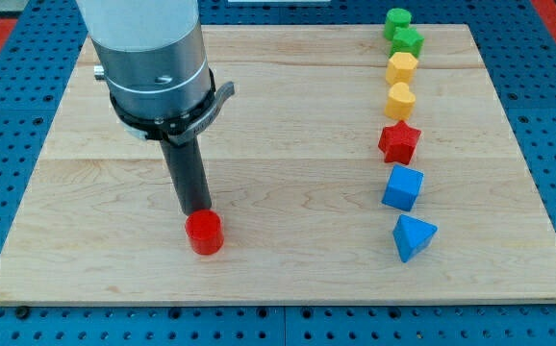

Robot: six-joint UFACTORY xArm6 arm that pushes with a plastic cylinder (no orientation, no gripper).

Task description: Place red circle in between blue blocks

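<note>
The red circle block lies on the wooden board at the lower left of centre. My tip stands right at its upper edge, touching or nearly touching it. The blue cube and the blue triangular block lie at the view's right, one above the other, with a small gap between them. Both are far to the right of the red circle.
A column of blocks runs up the right side above the blue cube: a red star, a yellow heart-like block, a yellow hexagon, and two green blocks. A blue pegboard surrounds the board.
</note>
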